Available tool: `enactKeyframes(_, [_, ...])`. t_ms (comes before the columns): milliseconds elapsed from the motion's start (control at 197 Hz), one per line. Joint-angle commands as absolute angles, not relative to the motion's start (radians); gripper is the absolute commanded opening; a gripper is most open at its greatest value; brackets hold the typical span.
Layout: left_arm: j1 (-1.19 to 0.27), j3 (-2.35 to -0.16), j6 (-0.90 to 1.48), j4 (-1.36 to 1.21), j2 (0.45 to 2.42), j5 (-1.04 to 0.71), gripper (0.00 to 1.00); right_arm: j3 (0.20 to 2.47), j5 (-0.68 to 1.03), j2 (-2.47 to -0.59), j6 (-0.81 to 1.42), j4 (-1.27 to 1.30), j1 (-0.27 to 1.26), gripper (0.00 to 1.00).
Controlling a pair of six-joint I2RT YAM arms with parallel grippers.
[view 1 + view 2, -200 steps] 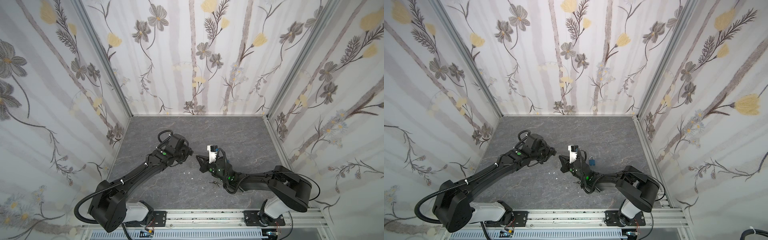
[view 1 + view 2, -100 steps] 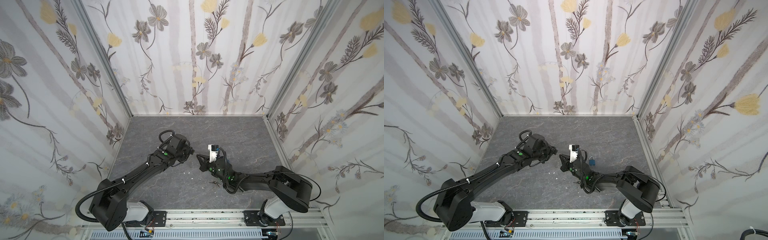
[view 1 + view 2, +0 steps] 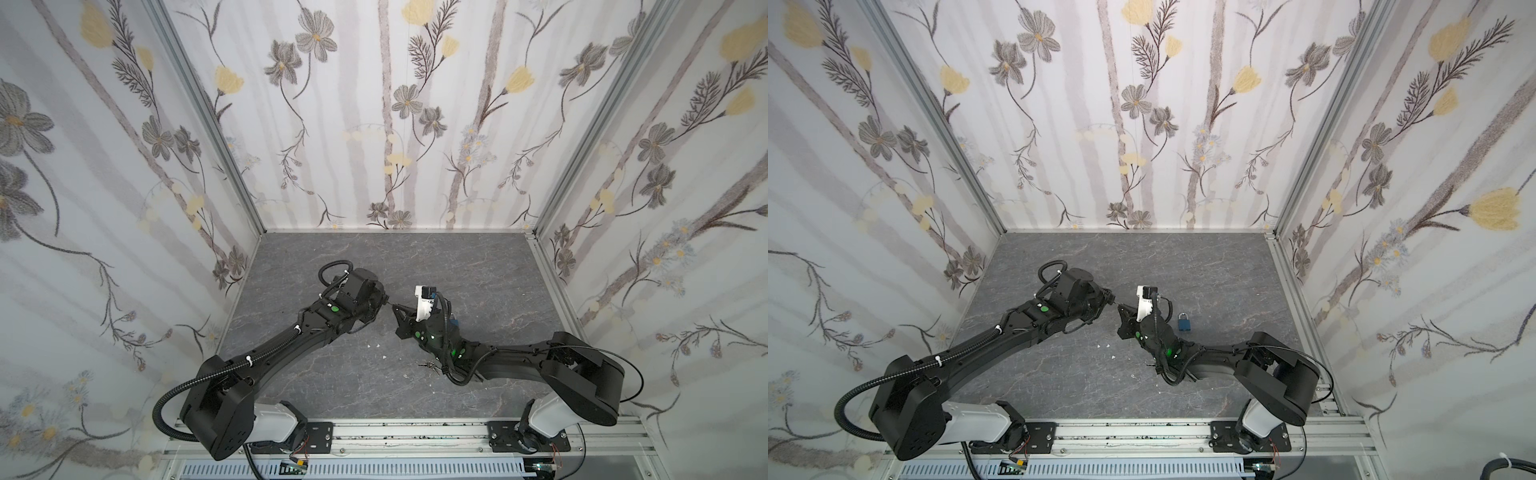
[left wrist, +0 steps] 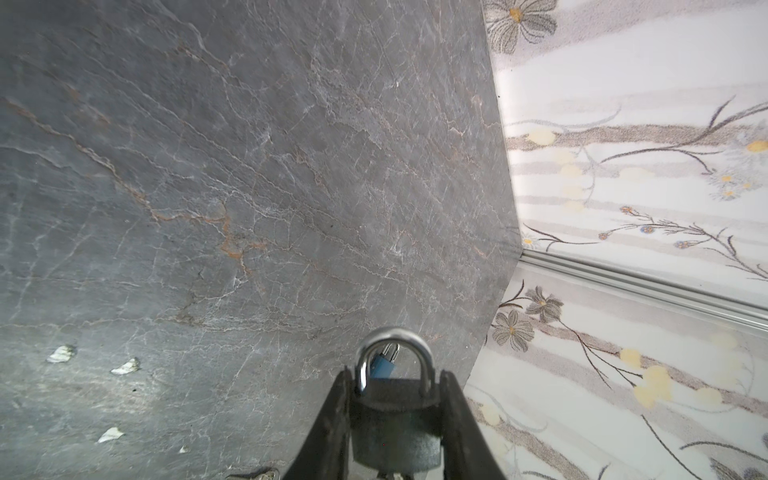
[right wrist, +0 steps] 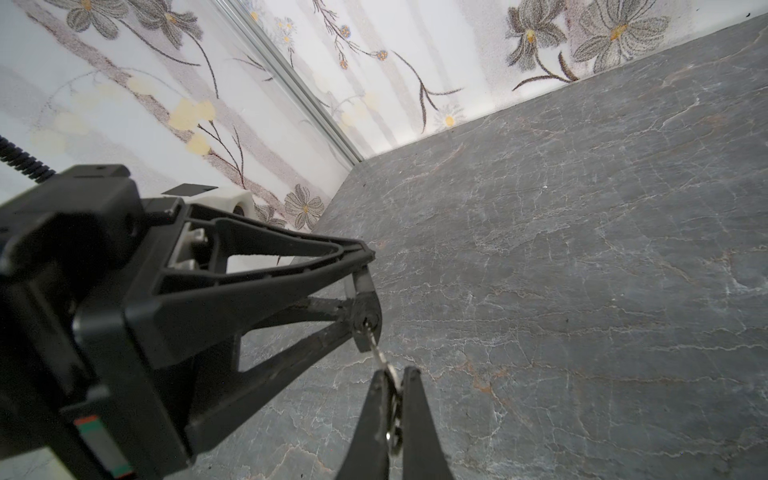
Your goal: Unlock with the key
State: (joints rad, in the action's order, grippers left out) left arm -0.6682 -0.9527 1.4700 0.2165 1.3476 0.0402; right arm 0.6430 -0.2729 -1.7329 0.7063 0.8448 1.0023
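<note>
My left gripper (image 4: 395, 377) is shut on a dark padlock (image 4: 395, 424), one finger on each side of its body. The silver shackle (image 4: 392, 343) sticks out past the fingertips with both legs seated in the body. My right gripper (image 5: 395, 374) is shut on a small silver key (image 5: 376, 351). The key's blade reaches into the keyhole on the padlock's (image 5: 366, 316) underside. In both top views the left gripper (image 3: 384, 299) and the right gripper (image 3: 397, 311) meet tip to tip above the middle of the floor, as the right wrist view also shows.
A blue padlock (image 3: 1184, 322) lies on the grey slate floor (image 3: 1204, 270) just behind the right wrist. A bunch of keys (image 3: 430, 365) lies beside the right forearm. White scraps (image 3: 376, 345) dot the floor in front. Flowered walls close in three sides.
The left gripper with the padlock has edged a little to the right, closer to the right gripper. The right arm has hardly moved.
</note>
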Motion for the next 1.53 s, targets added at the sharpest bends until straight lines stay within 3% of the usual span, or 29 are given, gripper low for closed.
enactKeyframes(0, [-0.690,-0.966,1.485,0.212,1.350,-0.055,0.00,0.682,-0.224,-1.746,0.712,0.923,1.012,0.00])
enactKeyframes(824, [-0.701,-0.996,1.503,0.163,1.398,-0.056,0.00,0.780,-0.089,-1.822,0.716,1.090,1.022,0.00])
enactKeyframes(1083, [-0.704,-0.979,1.530,0.115,1.394,-0.075,0.00,0.713,-0.167,-1.827,0.725,1.195,1.023,0.00])
enactKeyframes(1520, [-0.689,-0.984,1.438,0.218,1.364,-0.030,0.00,0.644,-0.253,-1.761,0.675,1.096,1.022,0.00])
